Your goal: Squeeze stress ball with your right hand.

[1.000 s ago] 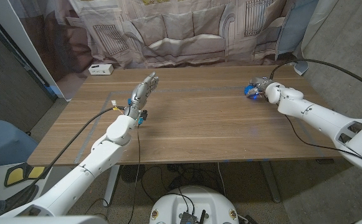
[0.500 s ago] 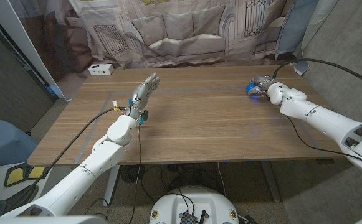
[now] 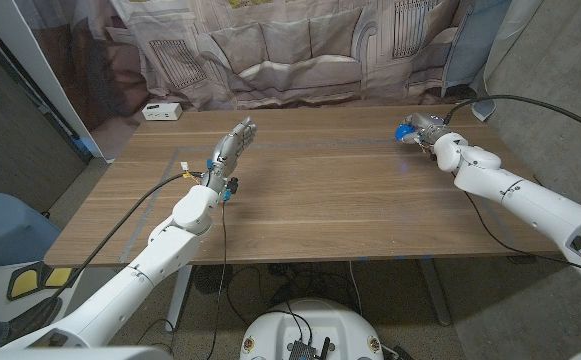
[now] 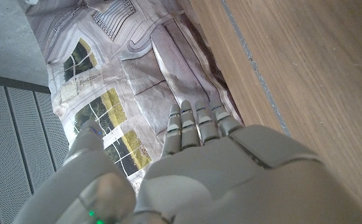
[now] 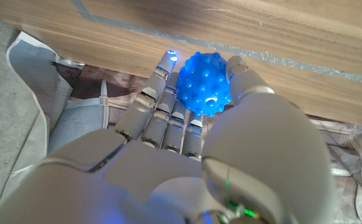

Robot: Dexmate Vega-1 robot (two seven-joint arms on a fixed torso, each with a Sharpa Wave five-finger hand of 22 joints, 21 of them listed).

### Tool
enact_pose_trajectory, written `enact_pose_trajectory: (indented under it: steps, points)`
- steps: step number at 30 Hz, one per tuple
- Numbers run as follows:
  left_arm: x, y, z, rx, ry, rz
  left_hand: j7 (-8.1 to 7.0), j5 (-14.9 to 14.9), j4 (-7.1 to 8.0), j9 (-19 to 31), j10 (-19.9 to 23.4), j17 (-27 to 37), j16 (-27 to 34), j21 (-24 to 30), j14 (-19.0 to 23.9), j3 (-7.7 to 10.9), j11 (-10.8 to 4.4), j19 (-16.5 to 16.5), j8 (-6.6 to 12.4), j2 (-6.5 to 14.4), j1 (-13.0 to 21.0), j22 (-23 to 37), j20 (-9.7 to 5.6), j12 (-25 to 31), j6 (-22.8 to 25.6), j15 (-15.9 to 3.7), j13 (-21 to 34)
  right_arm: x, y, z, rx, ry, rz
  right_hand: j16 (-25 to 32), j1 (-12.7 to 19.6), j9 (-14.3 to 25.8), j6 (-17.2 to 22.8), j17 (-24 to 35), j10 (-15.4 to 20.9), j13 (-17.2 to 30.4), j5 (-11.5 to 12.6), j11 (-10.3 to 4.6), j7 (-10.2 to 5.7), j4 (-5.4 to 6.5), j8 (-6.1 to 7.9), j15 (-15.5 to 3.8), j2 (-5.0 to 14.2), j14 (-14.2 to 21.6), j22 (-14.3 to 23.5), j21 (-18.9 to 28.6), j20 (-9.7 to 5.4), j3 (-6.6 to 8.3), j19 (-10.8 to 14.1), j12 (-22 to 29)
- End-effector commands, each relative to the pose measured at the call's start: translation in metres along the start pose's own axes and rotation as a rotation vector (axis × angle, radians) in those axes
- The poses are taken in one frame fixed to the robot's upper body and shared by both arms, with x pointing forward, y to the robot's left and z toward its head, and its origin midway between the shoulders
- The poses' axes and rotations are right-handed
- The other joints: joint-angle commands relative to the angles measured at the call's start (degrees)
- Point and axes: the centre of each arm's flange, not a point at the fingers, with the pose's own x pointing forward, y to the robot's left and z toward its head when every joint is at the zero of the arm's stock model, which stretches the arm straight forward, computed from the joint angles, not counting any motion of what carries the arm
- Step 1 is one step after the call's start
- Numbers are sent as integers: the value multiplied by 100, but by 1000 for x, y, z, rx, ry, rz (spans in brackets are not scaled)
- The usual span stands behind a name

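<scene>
Several fingers (image 5: 162,106) and the thumb of the right hand (image 3: 428,130) close around a blue knobbly stress ball (image 5: 204,83), which sits between them, held above the wooden table (image 3: 320,190) near its far right corner. The white right arm (image 3: 525,200) runs back from there toward the table's near right side. Toward the table's left side, the left hand (image 3: 230,148) holds nothing, its fingers (image 4: 196,124) straight and narrowly set, pointing at the far edge.
</scene>
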Motion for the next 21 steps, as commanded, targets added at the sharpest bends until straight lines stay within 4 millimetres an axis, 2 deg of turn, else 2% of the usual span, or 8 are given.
enact_pose_trajectory:
  steps: [1, 21]
  points:
    - [0, 2, 2, 2, -6, -3, -18, 1, 8, 11, 28, 17, -5, -28, 37, 17, -16, 22, -2, 39, 35, 27, 23, -1, 53, -6, 0, -18, -13, 8, 66, -62, -142, -6, 40, 22, 73, 8, 36, -1, 8, 12, 2, 38, 20, -134, -12, 32, 33, -27, 27, 17, 14, -23]
    - [3, 2, 2, 1, -7, -11, -16, 0, 8, 12, 36, 17, -5, -28, 40, 16, -4, 19, -4, 42, 37, 27, 20, -8, 61, -7, 1, -38, -26, 15, 72, -102, -267, -2, 52, 18, 113, 48, 61, -2, -2, 0, -3, 51, -2, -126, 21, 24, 35, -62, 39, -17, -8, -60]
